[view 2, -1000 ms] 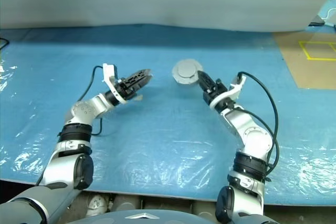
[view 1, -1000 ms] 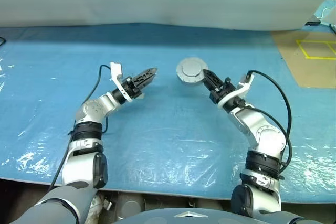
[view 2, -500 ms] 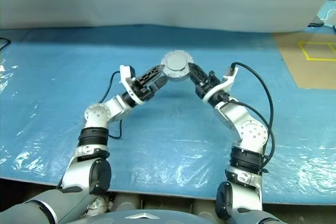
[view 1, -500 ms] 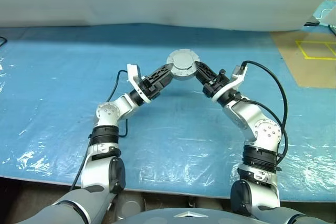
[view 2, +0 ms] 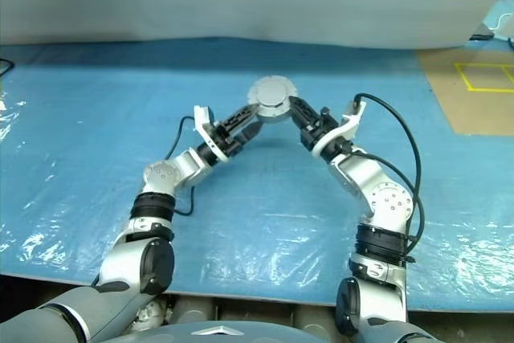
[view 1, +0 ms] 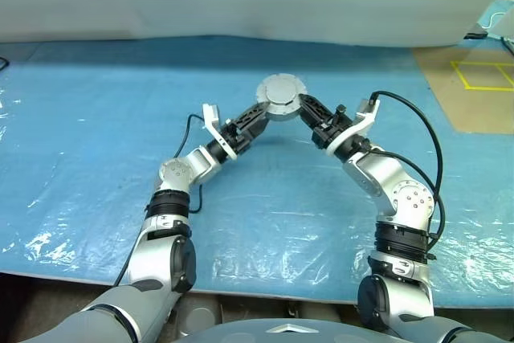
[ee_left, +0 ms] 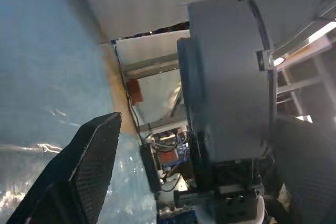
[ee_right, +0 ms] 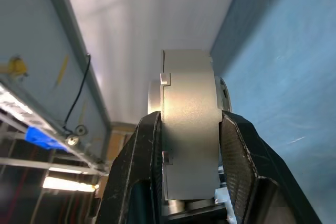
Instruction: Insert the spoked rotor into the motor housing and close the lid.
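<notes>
Two grippers meet at the round grey metal motor housing [view 1: 282, 97], upper centre of frame, above the blue surface [view 1: 80, 142]. Right gripper [view 1: 307, 108] is clamped across its rim from the right; left gripper [view 1: 259, 111], fingers spread wide, flanks its left edge.

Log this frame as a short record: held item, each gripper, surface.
held item: round grey motor housing, lifted above the table, flat grey face toward the camera
right gripper: shut on the housing's edge
left gripper: open, fingers either side of the housing's other edge, grip not confirmed
surface: blue plastic sheet over the table
</notes>
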`<state>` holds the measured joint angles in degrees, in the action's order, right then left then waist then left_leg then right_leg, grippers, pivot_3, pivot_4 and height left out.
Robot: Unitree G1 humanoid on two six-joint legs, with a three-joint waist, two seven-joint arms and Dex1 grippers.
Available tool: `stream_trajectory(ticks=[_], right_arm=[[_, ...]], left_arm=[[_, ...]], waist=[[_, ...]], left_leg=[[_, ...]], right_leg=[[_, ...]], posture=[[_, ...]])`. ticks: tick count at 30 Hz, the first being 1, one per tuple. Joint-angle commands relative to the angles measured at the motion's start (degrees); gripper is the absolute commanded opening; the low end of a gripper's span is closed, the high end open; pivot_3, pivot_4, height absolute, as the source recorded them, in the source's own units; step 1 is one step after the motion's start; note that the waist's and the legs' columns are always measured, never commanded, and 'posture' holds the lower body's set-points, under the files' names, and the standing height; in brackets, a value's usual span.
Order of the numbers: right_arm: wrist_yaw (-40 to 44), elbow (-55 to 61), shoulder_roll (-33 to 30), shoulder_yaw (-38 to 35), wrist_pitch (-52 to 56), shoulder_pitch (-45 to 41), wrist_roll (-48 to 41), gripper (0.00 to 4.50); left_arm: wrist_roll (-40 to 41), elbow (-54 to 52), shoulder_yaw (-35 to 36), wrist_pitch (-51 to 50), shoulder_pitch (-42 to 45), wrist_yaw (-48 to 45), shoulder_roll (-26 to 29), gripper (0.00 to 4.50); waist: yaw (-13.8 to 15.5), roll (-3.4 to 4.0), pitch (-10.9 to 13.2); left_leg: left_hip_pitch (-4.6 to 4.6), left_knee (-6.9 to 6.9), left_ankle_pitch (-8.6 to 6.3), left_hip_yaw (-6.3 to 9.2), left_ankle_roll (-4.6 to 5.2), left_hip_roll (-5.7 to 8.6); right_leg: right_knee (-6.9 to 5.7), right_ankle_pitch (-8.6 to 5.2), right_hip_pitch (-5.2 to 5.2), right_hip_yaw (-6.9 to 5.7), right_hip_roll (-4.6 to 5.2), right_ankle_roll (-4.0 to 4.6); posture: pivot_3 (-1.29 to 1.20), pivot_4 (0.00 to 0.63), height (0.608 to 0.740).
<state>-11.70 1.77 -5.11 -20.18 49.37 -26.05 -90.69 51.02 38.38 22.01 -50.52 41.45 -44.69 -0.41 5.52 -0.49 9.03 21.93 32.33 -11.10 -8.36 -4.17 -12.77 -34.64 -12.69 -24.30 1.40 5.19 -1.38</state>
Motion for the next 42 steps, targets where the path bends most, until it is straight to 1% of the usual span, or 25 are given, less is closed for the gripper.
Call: stream_trajectory(ticks=[1,6,9,14,18,21,26,28,32,35,38,39,42], right_arm=[[2.11,4.05,0.32,1.76,0.52,-2.86,-4.52,1.18],[2.03,3.89,-0.07,2.29,0.44,-2.96,-4.65,1.18],[1.55,3.82,-0.27,2.46,0.52,-2.78,-4.88,1.18],[1.22,3.55,-0.75,2.92,0.78,-2.97,-4.97,1.18],[0.97,3.44,-1.27,3.22,0.76,-2.87,-5.34,1.18],[0.97,3.23,-1.61,3.52,0.54,-2.89,-5.46,1.18],[0.95,3.02,-1.98,3.86,0.36,-3.12,-5.47,1.18],[0.83,3.03,-2.19,3.85,0.37,-3.11,-5.56,1.18],[0.58,3.13,-2.26,4.02,0.2,-3.09,-5.59,1.18],[0.4,3.23,-2.18,4.13,0.11,-3.06,-5.53,1.18],[-0.14,3.29,-2.26,4.37,0.08,-2.92,-5.74,1.18],[-0.19,3.3,-2.27,4.45,0.04,-2.89,-5.82,1.18],[-0.43,3.47,-2.13,4.62,-0.2,-2.58,-6.05,1.18]], left_arm=[[-0.88,1.9,-0.26,1.93,3.15,-0.94,-0.06,4.47],[-1.18,4.25,0.51,2.98,4.3,-1.94,0.58,4.47],[-0.71,2.89,-0.03,2.08,4.26,-3.08,-0.02,4.47],[2.62,-1.55,1.41,-0.38,3.89,-2.98,-1.5,4.47],[4.72,-6.71,1.27,-3.41,1.75,-2.04,-2.14,4.47],[5.42,-8.52,1.25,-4.38,0.89,-1.34,-2.34,4.47],[5.39,-6.79,2.49,-2.69,1.48,0.82,-2.57,4.47],[5.2,-5.32,3.61,-0.83,2.28,3.19,-3.59,4.47],[4.01,-3.7,3.96,2.64,3.27,5.08,-4.52,4.47],[3.62,-2.49,3.86,4.34,3.92,5.55,-4.54,3.88],[2.54,-0.76,3.64,6.56,5.01,6.62,-4.51,2.84],[2.67,-0.36,3.8,6.98,5.23,6.43,-4.51,2.59],[3.22,-0.16,4.06,7.57,4.95,5.81,-4.47,2.49]], waist=[[0.26,-0.02,0.01],[0.2,-0.02,0.01],[0.1,-0.02,0.01],[0.12,-0.03,0.02],[-0.05,-0.03,0.02],[0.02,-0.03,0.02],[0.08,-0.04,0.02],[0.12,-0.04,0.02],[0.12,-0.04,0.02],[0.07,-0.04,0.03],[0.09,-0.04,0.02],[0.09,-0.05,0.02],[0.05,-0.04,0.03]], left_leg=[[0.03,0.02,0.0,0.0,0.0,0.01],[0.05,0.08,0.0,0.03,0.0,0.01],[0.06,0.08,0.0,0.03,0.0,0.0],[0.06,0.08,0.0,0.03,0.0,0.01],[0.05,0.09,0.0,0.03,0.0,-0.01],[0.05,0.1,0.0,0.03,0.0,0.0],[0.07,0.18,0.0,0.05,0.0,0.0],[0.08,0.19,0.0,0.05,0.0,0.0],[0.09,0.19,0.0,0.05,0.0,0.0],[0.09,0.18,0.0,0.05,0.0,0.0],[0.08,0.19,0.0,0.05,0.0,0.0],[0.08,0.2,0.0,0.05,0.0,0.0],[0.08,0.2,0.0,0.05,0.0,0.0]], right_leg=[[0.0,0.0,0.0,-0.01,0.01,-0.01],[-0.03,0.01,0.0,-0.03,0.02,-0.01],[-0.03,0.01,0.0,-0.02,0.01,-0.01],[-0.03,0.01,0.0,-0.02,0.01,-0.01],[-0.05,0.01,0.0,-0.02,0.0,-0.01],[-0.06,0.01,0.0,-0.02,0.0,0.0],[-0.09,0.01,0.0,-0.01,0.01,-0.01],[-0.09,0.02,0.0,-0.01,0.01,-0.02],[-0.08,0.02,0.0,-0.02,0.01,-0.03],[-0.08,0.02,0.0,-0.01,0.0,-0.03],[-0.09,0.03,0.0,-0.01,0.0,-0.04],[-0.09,0.03,0.0,-0.01,0.01,-0.04],[-0.09,0.03,0.0,-0.01,0.0,-0.05]], posture=[[0.0,0.15,0.74],[0.0,0.15,0.74],[0.0,0.15,0.74],[0.0,0.15,0.74],[0.0,0.15,0.74],[0.0,0.15,0.74],[0.0,0.15,0.74],[0.0,0.15,0.74],[0.0,0.15,0.74],[0.0,0.15,0.74],[0.0,0.15,0.74],[0.0,0.15,0.74],[0.0,0.15,0.74]])
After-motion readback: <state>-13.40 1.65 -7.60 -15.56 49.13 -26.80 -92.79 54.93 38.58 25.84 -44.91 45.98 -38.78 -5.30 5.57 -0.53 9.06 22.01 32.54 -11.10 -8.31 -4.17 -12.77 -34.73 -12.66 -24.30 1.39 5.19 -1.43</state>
